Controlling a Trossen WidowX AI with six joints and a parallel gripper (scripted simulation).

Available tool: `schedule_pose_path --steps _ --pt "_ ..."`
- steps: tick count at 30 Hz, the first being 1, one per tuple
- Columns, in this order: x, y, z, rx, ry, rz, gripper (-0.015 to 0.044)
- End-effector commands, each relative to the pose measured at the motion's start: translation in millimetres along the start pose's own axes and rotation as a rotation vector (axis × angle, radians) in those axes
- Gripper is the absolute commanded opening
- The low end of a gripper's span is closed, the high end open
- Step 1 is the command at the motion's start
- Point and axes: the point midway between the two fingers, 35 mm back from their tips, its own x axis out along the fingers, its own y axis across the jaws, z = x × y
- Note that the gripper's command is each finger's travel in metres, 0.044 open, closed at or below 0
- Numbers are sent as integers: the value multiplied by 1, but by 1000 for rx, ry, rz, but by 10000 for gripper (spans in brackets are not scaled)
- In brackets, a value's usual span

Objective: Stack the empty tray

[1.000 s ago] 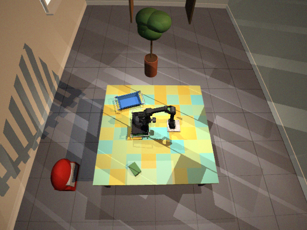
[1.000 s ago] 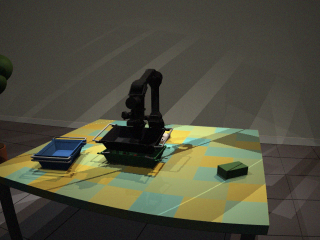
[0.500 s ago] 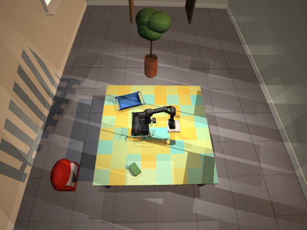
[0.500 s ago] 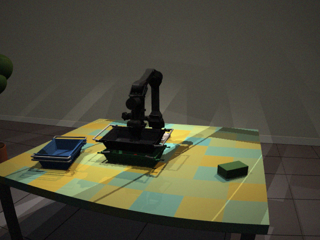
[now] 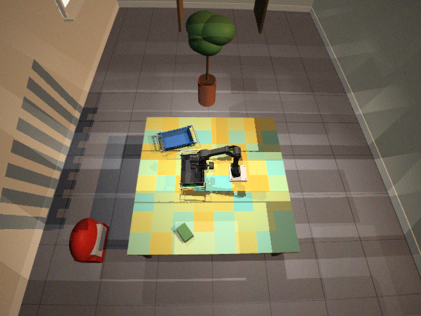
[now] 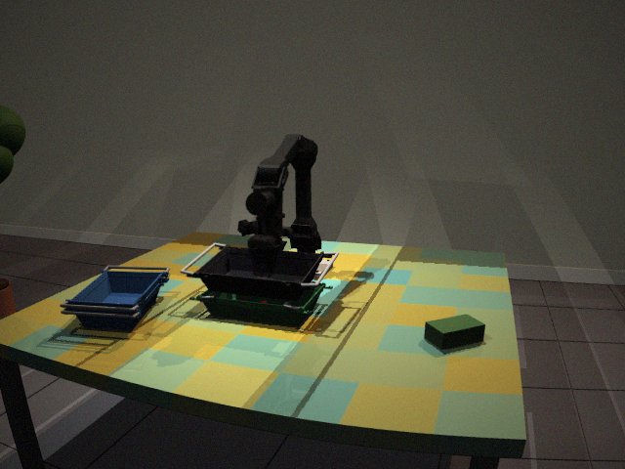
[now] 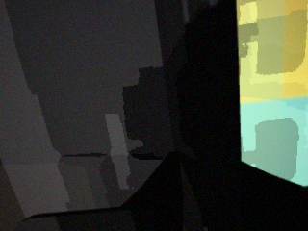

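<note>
arm [image 5: 217, 151] [image 6: 286, 156] arched up from base, elbow bent high, forearm sloping down to wrist; gripper [image 5: 200, 165] [image 6: 264, 270] pointing down, fingers closed on something, pads hidden

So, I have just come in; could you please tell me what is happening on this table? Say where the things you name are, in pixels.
The robot's gripper [image 5: 197, 166] [image 6: 266, 267] is holding a black tray [image 5: 193, 175] [image 6: 242, 285] over a green tray [image 6: 252, 309], which has some red showing inside. The black tray is not released. Whether it already rests on the green tray's bars, I cannot tell. A blue tray [image 5: 176, 137] [image 6: 123, 297] and a green block [image 5: 184, 232] [image 6: 454, 331] are elsewhere on the table.
</note>
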Motion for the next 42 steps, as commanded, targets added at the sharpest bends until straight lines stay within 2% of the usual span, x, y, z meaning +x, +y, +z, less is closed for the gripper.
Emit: schedule_pose_path --steps 1,42 --pt "6 -6 0 -5 -1 -34 0" --pt "1 -1 0 0 0 -3 0"
